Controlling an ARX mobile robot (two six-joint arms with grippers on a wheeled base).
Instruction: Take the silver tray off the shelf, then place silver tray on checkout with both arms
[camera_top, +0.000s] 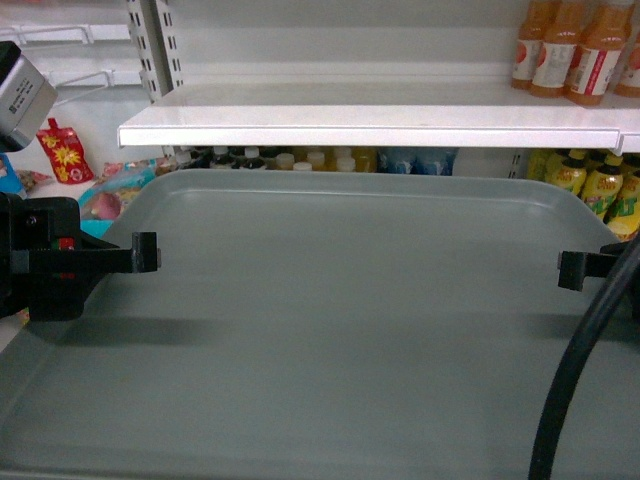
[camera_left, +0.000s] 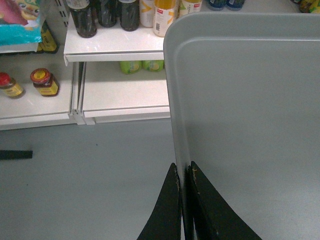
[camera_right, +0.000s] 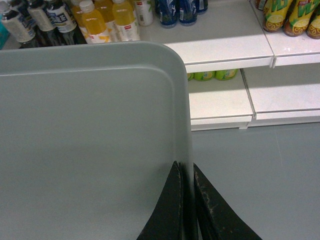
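Tray: we count one large matte grey-silver rectangular tray (camera_top: 340, 330), held in the air in front of the store shelving, clear of the boards, above the grey floor (camera_left: 85, 180); nothing lies on it.
Grippers: we see two; the black left gripper (camera_left: 184, 172) pinches the tray's left rim between its fingers, and the black right gripper (camera_right: 186, 170) is clamped on the right rim the same way.
Shelf: one long white metal shelf board (camera_top: 380, 125) runs just above the tray's far edge in the head view.
On that board: four orange juice bottles (camera_top: 575, 50) at its right end, as far as we can see.
Lower boards: dark bottles (camera_left: 107, 15), yellow drinks (camera_right: 107, 20) and blue cans (camera_right: 180, 10); we cannot count them fully.
Jars: two red-lidded jars (camera_left: 44, 82) on a low left shelf.
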